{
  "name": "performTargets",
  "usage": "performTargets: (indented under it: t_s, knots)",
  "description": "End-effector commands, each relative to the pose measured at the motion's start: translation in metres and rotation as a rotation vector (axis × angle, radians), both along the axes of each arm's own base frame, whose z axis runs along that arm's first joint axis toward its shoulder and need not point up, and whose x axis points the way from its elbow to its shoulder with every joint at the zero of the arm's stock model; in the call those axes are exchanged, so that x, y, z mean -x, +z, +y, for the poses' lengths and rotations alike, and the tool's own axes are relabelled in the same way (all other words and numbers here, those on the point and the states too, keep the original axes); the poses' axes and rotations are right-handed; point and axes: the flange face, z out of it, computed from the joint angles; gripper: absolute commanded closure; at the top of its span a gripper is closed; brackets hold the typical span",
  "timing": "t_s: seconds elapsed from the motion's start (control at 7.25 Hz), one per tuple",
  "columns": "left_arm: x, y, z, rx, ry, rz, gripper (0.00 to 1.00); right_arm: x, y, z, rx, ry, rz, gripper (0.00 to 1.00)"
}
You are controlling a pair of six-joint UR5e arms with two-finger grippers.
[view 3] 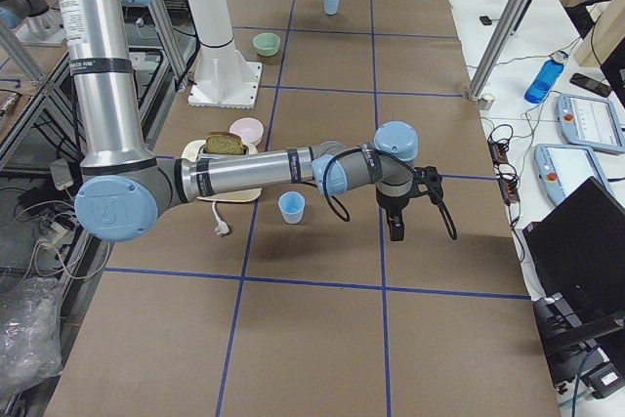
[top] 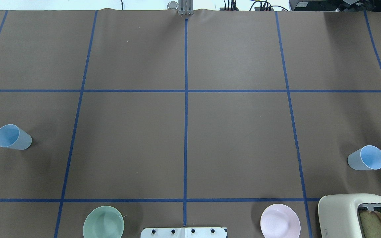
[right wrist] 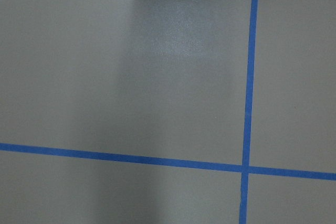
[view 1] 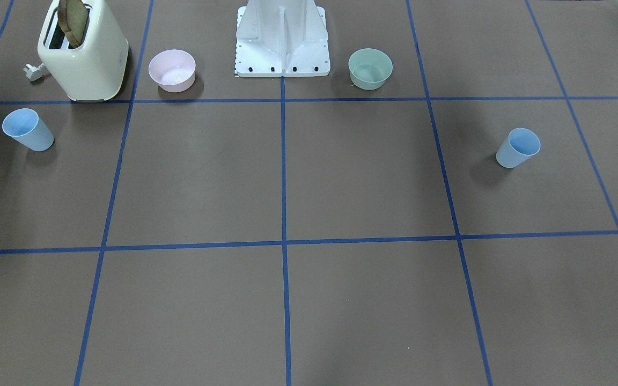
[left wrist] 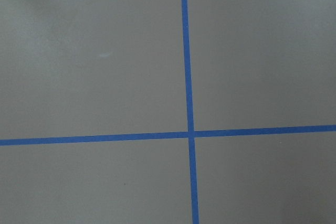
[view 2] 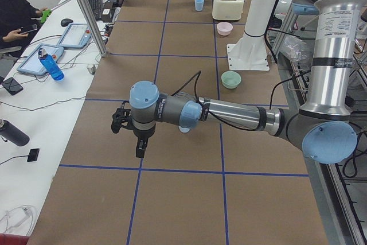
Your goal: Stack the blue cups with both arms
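One small pale-blue tapered plastic tumbler (top: 13, 137) stands upright far left; its identical twin (top: 366, 158) stands upright far right, near the cream toaster (top: 341, 213). Left gripper (view 2: 139, 151), right gripper (view 3: 395, 232): jaw positions cannot be told.

Your tabletop (top: 243, 132) is covered in matt brown paper, gridded with smooth blue tape (top: 186, 138). One blue cup (view 1: 27, 130) and the other blue cup (view 1: 518, 148) look to you like smooth, softly matt plastic. The toaster (view 1: 86, 59) has a glossy cream shell; the left arm (view 2: 235, 114) shows satin metal tubing
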Motion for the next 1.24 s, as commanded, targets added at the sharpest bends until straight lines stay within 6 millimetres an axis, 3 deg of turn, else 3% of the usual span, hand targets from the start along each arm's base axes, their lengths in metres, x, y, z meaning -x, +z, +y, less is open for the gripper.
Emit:
performTargets:
  t_s: [0.0,0.14,0.28,0.41,0.55,0.69,0.83,1.1]
  knots:
    - [-0.043,-0.015,0.011,-0.02,-0.018,0.046,0.02,0.001,0.006,0.046,0.058,0.023,-0.073,0.0]
    - [-0.075,-0.019,0.012,-0.013,0.0,0.063,0.02,0.006,0.01,0.072,0.075,0.005,-0.07,0.0]
    - [-0.094,-0.018,0.016,-0.009,0.036,0.065,0.02,0.014,0.008,0.093,0.097,-0.005,-0.072,0.0]
    - [-0.119,-0.022,0.019,-0.017,0.084,0.068,0.03,0.023,0.014,0.105,0.103,-0.009,-0.076,0.0]
    - [-0.14,-0.022,0.022,-0.025,0.125,0.07,0.03,0.032,0.017,0.114,0.082,-0.01,-0.082,0.0]
    - [-0.148,-0.025,0.023,-0.027,0.129,0.07,0.03,0.038,0.016,0.119,0.085,-0.001,-0.095,0.0]
    - [-0.162,-0.017,0.036,-0.028,0.139,0.084,0.03,0.041,0.02,0.125,0.083,-0.008,-0.096,0.0]
    - [-0.191,-0.014,0.049,-0.018,0.161,0.095,0.03,0.046,0.018,0.123,0.085,-0.013,-0.097,0.0]
